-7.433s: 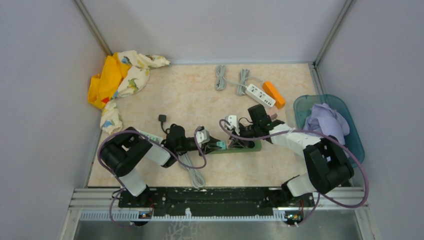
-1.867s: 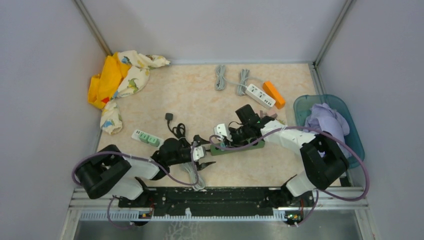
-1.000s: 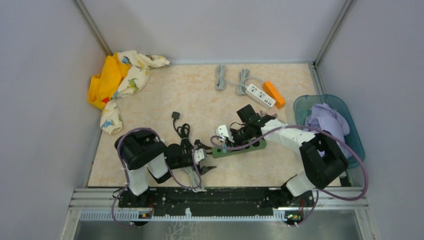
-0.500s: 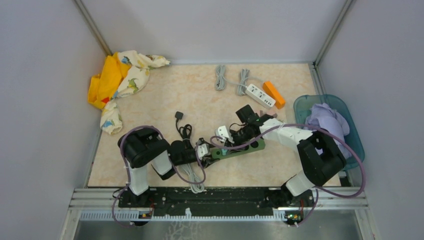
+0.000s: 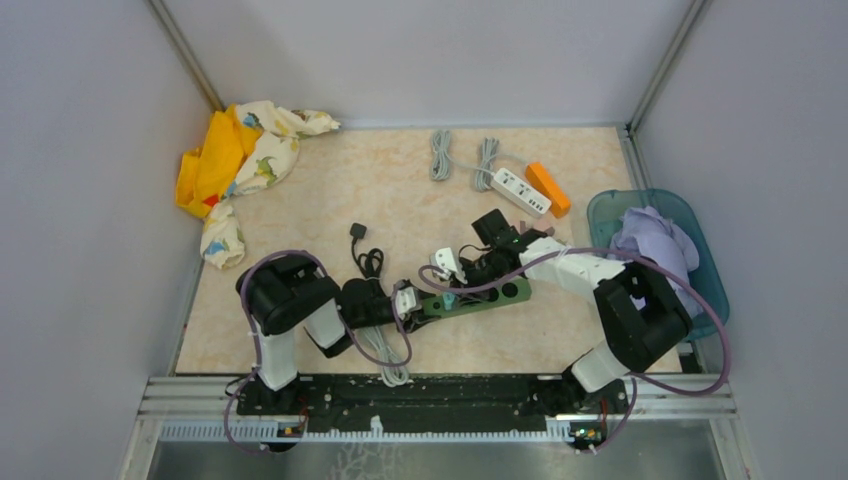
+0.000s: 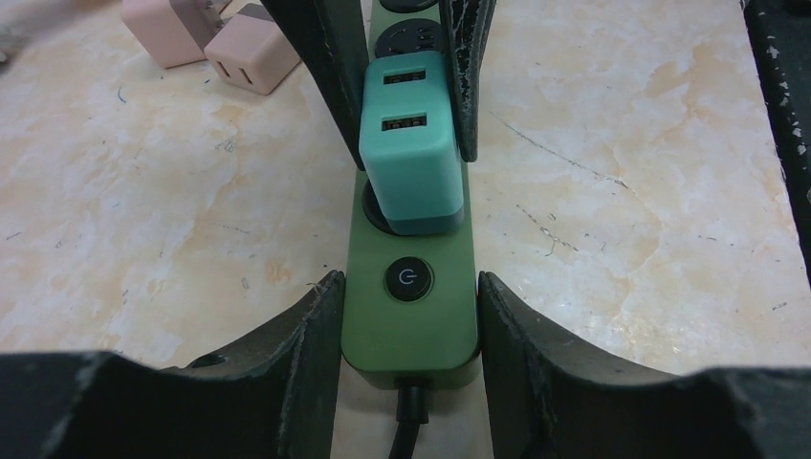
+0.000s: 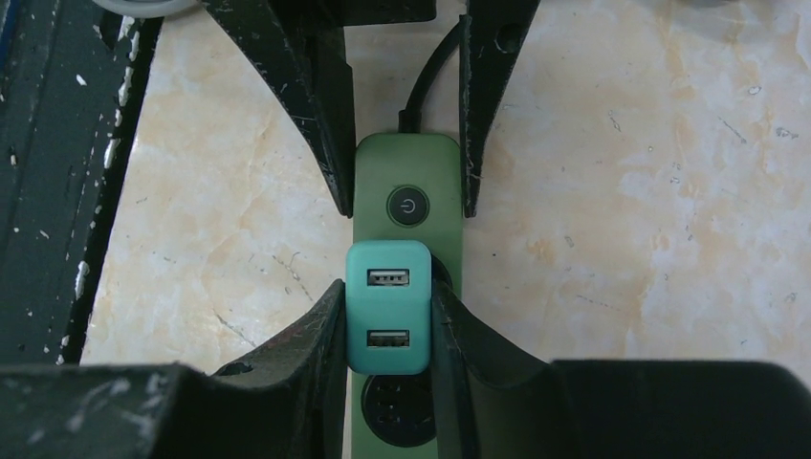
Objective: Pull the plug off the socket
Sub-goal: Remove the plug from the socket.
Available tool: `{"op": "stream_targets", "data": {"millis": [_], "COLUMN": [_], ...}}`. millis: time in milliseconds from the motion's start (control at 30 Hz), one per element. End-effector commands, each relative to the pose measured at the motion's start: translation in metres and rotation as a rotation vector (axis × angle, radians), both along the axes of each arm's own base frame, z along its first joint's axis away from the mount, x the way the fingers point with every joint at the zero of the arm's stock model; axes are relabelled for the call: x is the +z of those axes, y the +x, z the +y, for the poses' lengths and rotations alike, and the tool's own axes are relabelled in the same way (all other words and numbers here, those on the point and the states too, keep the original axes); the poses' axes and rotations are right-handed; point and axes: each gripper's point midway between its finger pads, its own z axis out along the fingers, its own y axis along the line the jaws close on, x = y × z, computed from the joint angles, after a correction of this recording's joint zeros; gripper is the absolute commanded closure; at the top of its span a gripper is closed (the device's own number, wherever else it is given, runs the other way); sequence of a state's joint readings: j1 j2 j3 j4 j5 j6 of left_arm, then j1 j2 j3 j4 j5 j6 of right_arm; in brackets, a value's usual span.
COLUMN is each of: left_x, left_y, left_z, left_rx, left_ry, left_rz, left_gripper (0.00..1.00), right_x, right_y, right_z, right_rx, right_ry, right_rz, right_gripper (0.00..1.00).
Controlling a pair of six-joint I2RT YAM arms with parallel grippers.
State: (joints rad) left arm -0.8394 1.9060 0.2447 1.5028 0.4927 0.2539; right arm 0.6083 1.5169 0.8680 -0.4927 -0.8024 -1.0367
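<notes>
Both tools grip now.
My left tool (image 6: 409,287) has just closed onto the switch end of the strip (image 6: 409,330); my right tool (image 7: 387,301) pinches the plug (image 6: 411,143), still plugged in. Ready to pull.

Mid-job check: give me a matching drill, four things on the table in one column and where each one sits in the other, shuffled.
Things:
1 teal plug
2 green power strip
3 orange block
4 lilac cloth

Places:
A in the blue bin
B beside the white power strip
C seated in a socket, clamped by the right gripper
D switch end gripped by the left gripper

Pairs: 1-C, 2-D, 3-B, 4-A
</notes>
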Motion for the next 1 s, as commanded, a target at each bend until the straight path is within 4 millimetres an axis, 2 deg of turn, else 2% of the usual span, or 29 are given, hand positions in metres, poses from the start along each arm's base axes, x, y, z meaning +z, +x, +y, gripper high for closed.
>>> {"op": "stream_targets", "data": {"millis": [0,67,133,267,333,467,533,600,667,767,867,967], "left_x": [0.017,0.018,0.018,0.017,0.017,0.017,0.017,0.016,0.016,0.016,0.016,0.016], "left_y": [0.0,0.001,0.0,0.001,0.001,0.0,0.0,0.0,0.001,0.0,0.0,0.0], "left_z": [-0.013,-0.013,-0.012,-0.012,-0.012,-0.012,-0.012,-0.012,-0.012,-0.012,-0.012,-0.012], "left_rx": [-0.051,-0.048,-0.046,-0.044,-0.044,-0.048,-0.049,-0.049,-0.048,-0.052,-0.053,-0.053], "left_ry": [-0.058,-0.06,-0.062,-0.062,-0.062,-0.061,-0.062,-0.062,-0.06,-0.06,-0.06,-0.06], "left_rz": [-0.039,-0.04,-0.04,-0.037,-0.037,-0.034,-0.032,-0.032,-0.031,-0.031,-0.031,-0.033], "left_gripper": [0.84,0.93,0.98,1.0,1.0,1.0,1.0,1.0,1.0,1.0,1.0,1.0], "right_x": [0.032,0.028,0.025,0.014,0.016,0.022,0.028,0.037,0.037,0.031,0.022,0.02], "right_y": [0.004,0.01,0.012,0.003,-0.009,-0.025,-0.02,-0.004,0.012,0.026,0.024,0.001], "right_z": [0.033,0.029,0.019,-0.002,-0.001,0.015,0.027,0.036,0.034,0.019,0.0,-0.004], "right_rx": [0.0,-0.018,-0.001,0.083,0.142,0.179,0.131,0.029,-0.034,-0.081,-0.019,0.101], "right_ry": [0.178,0.153,0.14,0.104,0.133,0.182,0.198,0.207,0.182,0.152,0.101,0.122], "right_rz": [-0.001,-0.022,-0.028,-0.064,-0.065,-0.027,-0.013,-0.004,-0.041,-0.071,-0.118,-0.102], "right_gripper": [1.0,1.0,1.0,1.0,1.0,1.0,1.0,1.0,1.0,1.0,1.0,1.0]}}
